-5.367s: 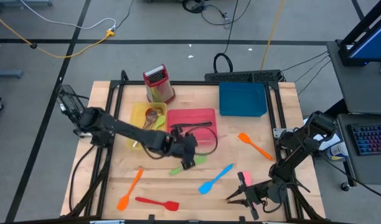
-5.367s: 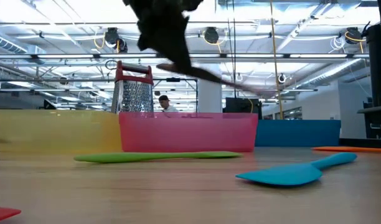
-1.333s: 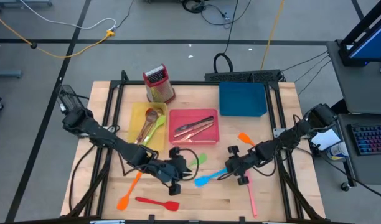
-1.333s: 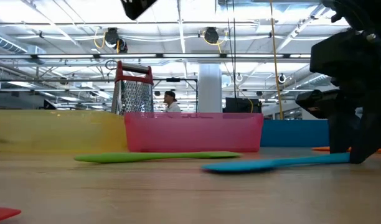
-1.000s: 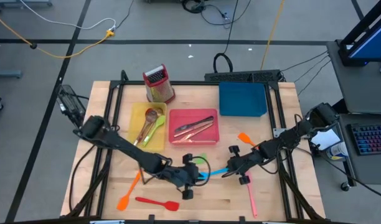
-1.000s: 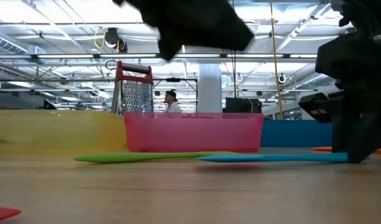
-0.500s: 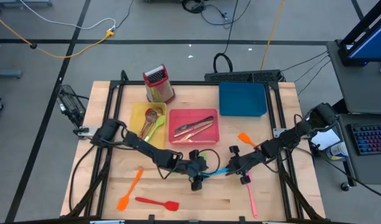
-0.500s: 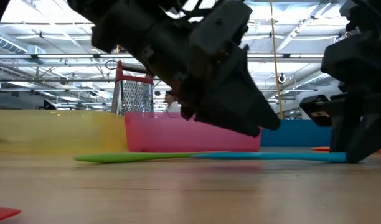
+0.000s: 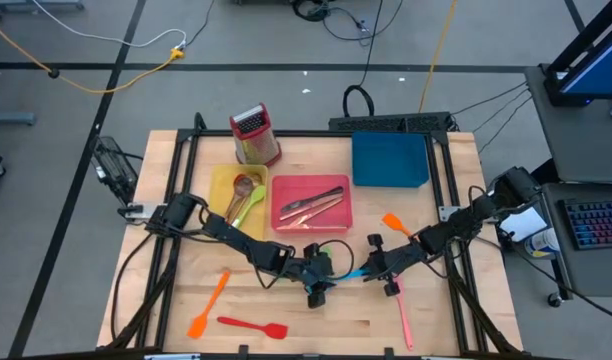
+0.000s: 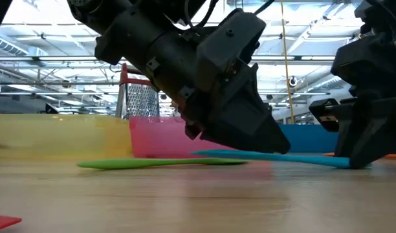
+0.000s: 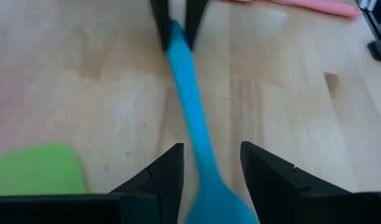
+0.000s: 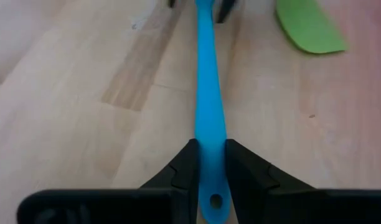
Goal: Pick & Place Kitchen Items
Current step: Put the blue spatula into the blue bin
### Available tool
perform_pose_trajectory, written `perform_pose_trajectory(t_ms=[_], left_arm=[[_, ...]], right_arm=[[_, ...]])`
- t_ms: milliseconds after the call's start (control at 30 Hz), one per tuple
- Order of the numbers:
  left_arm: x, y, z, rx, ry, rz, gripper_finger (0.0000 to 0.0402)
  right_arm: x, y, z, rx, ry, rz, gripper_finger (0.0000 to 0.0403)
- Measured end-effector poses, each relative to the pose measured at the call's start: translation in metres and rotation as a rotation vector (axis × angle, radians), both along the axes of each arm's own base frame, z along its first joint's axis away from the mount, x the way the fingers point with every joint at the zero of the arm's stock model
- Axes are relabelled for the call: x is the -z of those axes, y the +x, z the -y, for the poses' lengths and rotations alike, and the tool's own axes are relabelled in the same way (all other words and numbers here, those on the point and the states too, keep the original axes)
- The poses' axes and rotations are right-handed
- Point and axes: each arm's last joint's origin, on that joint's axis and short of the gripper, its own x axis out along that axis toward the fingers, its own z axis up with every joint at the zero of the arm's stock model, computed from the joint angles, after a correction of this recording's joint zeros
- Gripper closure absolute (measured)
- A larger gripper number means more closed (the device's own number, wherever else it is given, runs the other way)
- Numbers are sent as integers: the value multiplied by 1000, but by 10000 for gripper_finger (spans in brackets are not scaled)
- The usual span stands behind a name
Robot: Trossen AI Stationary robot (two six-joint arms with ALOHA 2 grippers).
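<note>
Blue spatula point(image 9: 348, 273) mid-table, handle end pinched in right claw point(image 12: 206, 163) | left claw point(image 11: 209, 168) parted astride blade end | advise: seat left grip squarely before right lets go.

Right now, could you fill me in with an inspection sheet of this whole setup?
Surface: wooden table, dark frame.
Job's things: blue spatula spans both grippers; green spatula lies on the wood beside it; orange, red, pink spatulas lie loose; cutlery in pink tray and yellow tray.
Clutter: box grater; blue tray.
Grippers: right gripper fingers shut on the handle; left gripper fingers open astride the blade end.
Cables: yellow cord on floor.
Surroundings: keyboard on side desk.
</note>
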Motion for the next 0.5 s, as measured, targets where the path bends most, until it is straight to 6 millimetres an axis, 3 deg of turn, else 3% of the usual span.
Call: perform_pose_trajectory(t_ms=[367, 500], left_arm=[[4, -1, -6, -3, 12, -52, 246], [4, 0, -11, -12, 13, -50, 264]], right_arm=[[-4, 4, -1, 11, 19, 57, 352], [-5, 4, -1, 12, 23, 61, 357]])
